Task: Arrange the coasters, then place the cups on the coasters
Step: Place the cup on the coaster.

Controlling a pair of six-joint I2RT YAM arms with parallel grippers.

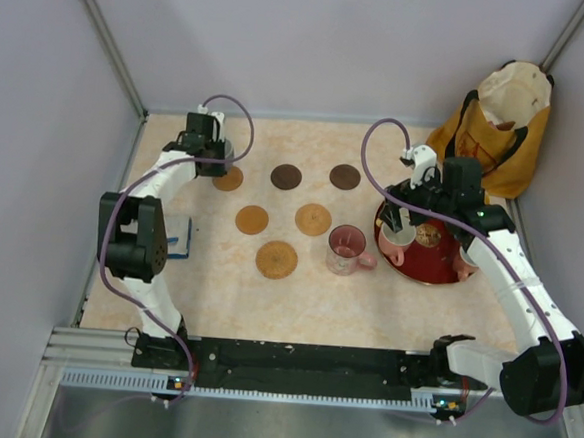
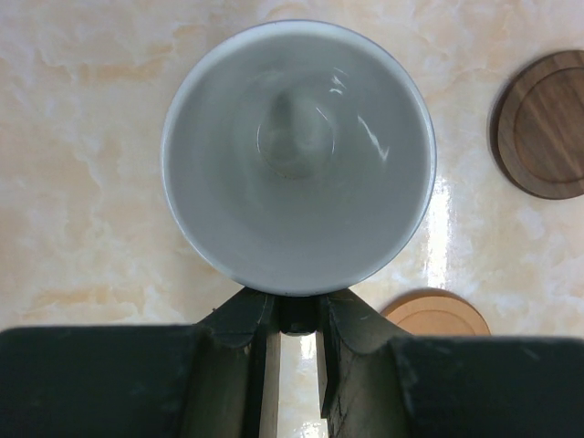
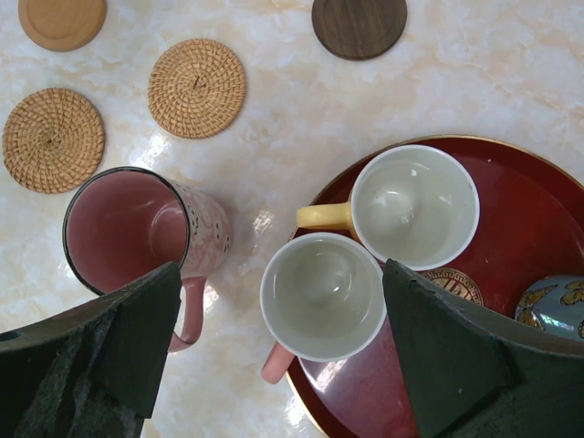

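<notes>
The left gripper (image 2: pixel 298 319) gripped a pale blue-grey ceramic cup (image 2: pixel 297 155) by its handle, probably for an upright landing on the round tan wooden coaster (image 2: pixel 436 317), while the right gripper (image 3: pixel 281 274) gaped over a pink-handled ceramic mug (image 3: pixel 322 297).

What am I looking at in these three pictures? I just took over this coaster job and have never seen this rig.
Two robot arms stand at the near edge of the table. The top picture looks down from above and behind them; the other two come from a camera on each wrist. The left gripper is shut on a pale cup, seen from straight above in its wrist view. The right gripper is open, holding nothing, over a pink-handled cup on the red tray, beside a yellow-handled cup. Six coasters lie on the table; a pink cup stands beside them, on no coaster. A yellow bag sits at the back.
</notes>
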